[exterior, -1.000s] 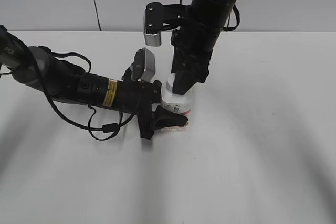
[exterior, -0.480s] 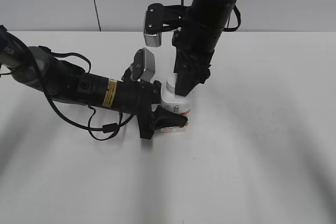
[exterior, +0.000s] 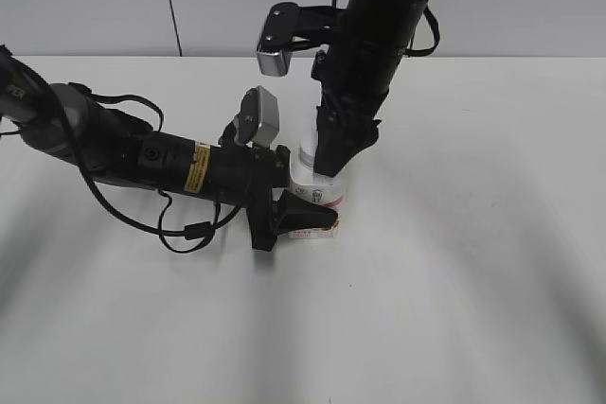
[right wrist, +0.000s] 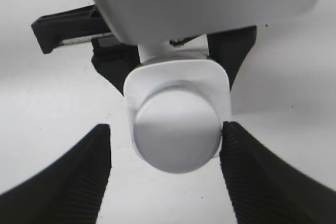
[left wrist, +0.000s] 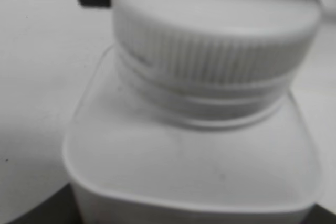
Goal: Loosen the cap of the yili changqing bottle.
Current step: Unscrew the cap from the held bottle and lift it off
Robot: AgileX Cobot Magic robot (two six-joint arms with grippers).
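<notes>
The cap (right wrist: 176, 135) is seated on the yili changqing bottle (exterior: 320, 194), which is stood upright on the table (exterior: 454, 262). The bottle's body is clamped low down by the left claw (exterior: 305, 219). The right claw (right wrist: 165, 174) is spread wide around the cap, one finger (right wrist: 254, 177) at its rim, the other apart.

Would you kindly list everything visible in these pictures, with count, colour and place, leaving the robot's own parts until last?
yili changqing bottle: one, white with a pink-red label, upright on the table between the two arms.
cap: one, white with a ribbed rim, on the bottle's neck.
table: one, white, under everything.
wall: pale grey panels behind the table.
left end effector: one, black, shut on the bottle's body from the left.
right end effector: one, black, above the cap, fingers spread; one finger is at the cap's edge, the other clear of it.
</notes>
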